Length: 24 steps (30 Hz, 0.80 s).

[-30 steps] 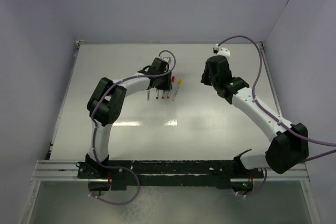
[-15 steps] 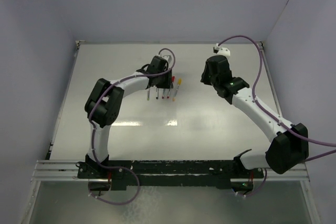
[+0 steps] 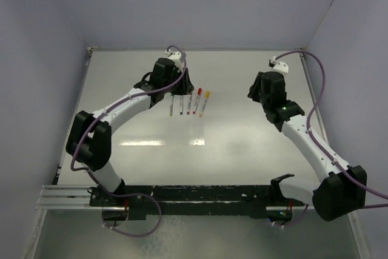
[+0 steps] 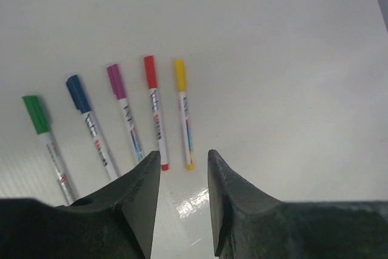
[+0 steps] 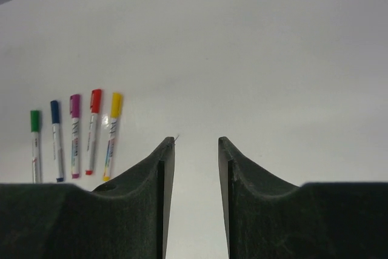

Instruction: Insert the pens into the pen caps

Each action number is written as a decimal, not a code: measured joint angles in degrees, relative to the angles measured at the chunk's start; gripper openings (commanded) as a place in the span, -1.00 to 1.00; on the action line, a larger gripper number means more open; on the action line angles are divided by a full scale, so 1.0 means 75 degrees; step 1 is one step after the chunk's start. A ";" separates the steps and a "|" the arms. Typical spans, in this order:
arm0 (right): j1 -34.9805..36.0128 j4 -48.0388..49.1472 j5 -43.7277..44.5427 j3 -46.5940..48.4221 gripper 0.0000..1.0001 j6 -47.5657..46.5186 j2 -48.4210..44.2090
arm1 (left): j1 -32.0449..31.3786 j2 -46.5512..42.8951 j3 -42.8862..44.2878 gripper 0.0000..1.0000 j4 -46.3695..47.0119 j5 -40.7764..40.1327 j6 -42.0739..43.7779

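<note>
Evidently all five pens (image 4: pixel 128 119) lie capped in a row on the desk (image 4: pixel 291 59) (pen caps (image 4: pixel 150 71) at their far ends). The left pincer (image 4: pixel 183 157) and right pincer (image 5: pixel 196 144) both gape, empty. Any retreat should rise clear of the row.

Five capped pens (image 3: pixel 189 104) lie side by side in a row with only narrow gaps between them. The left gripper (image 4: pixel 183 153) hangs close by the row, fingers parted. Bare table (image 3: pixel 236 131) runs from the yellow pen to the right gripper (image 5: pixel 196 141), well apart. Walls (image 3: pixel 200 10) close the far and side edges.
</note>
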 measured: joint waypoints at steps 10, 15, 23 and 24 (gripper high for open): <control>-0.2932 0.0146 -0.0577 -0.1367 -0.21 0.0117 -0.1256 | 0.1716 -0.1550 -0.2285 -0.04 -0.0329 -0.0493 -0.0032; -0.3319 0.0274 -0.0560 -0.2189 -0.18 0.0484 -0.2244 | 0.2311 -0.2958 -0.3101 0.07 -0.0694 -0.1233 -0.0271; -0.3331 0.0157 0.0166 -0.2973 0.33 0.0799 -0.3628 | 0.2428 -0.4325 -0.3719 0.27 -0.1883 -0.2486 -0.0711; -0.3331 0.0099 0.0280 -0.3045 0.36 0.0822 -0.3794 | 0.2430 -0.4403 -0.3719 0.29 -0.2157 -0.2739 -0.0807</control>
